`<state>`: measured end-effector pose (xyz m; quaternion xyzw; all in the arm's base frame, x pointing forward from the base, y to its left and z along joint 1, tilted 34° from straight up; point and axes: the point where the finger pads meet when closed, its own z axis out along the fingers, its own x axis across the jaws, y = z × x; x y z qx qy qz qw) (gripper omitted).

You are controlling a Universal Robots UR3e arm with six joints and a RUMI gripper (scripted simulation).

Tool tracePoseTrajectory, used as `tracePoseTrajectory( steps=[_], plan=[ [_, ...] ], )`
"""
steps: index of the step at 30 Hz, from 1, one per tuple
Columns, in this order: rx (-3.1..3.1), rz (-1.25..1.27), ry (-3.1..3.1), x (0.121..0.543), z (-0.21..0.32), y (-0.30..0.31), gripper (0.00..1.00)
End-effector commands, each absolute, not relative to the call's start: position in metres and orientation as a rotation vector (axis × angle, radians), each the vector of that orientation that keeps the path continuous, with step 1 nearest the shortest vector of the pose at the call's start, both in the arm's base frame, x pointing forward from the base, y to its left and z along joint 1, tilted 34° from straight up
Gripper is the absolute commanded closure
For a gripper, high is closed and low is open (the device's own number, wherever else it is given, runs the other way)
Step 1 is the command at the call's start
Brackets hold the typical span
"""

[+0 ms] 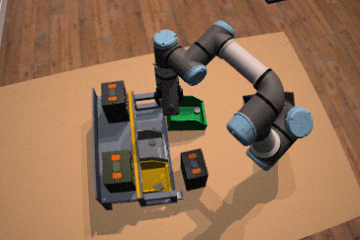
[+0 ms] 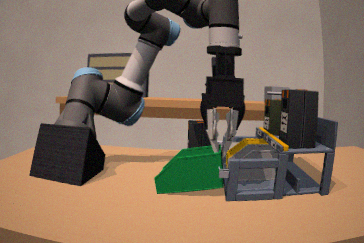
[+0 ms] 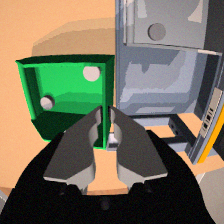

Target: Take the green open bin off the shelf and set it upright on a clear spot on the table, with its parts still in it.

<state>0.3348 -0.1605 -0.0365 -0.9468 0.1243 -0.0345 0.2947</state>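
Note:
The green open bin [image 1: 185, 120] [image 2: 192, 171] [image 3: 70, 85] is upright, beside the shelf on the side toward the arm's base. Two pale round parts, one near the back wall [image 3: 91, 73] and one near the front [image 3: 47, 103], lie in it in the wrist view. My gripper [image 2: 217, 148] [image 3: 105, 106] points down and is shut on the bin's back wall, which runs between the fingertips. The shelf [image 1: 98, 167] [image 2: 252, 163] [image 3: 155, 85] is grey, and its lane beside the bin is empty. I cannot tell whether the bin's underside touches the table.
A grey bin [image 1: 144, 139] [image 3: 182, 22] and a yellow bin [image 1: 153, 171] stand on the shelf, behind them a yellow rail [image 1: 134, 139]. A black box [image 1: 115, 100] and an olive box [image 1: 117, 169] stand at the shelf's back. Another black box [image 1: 194, 169] [image 2: 195, 134] stands on the table.

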Motion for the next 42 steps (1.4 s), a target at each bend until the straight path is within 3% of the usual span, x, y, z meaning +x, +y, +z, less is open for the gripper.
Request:
tracePoseTrajectory(
  steps=[1, 42],
  plan=[
    [-2.523, -0.095, 0.332, 0.327, -0.036, -0.16, 1.0],
    [-2.523, -0.095, 0.332, 0.329, -0.049, -0.151, 1.0]
  ],
)
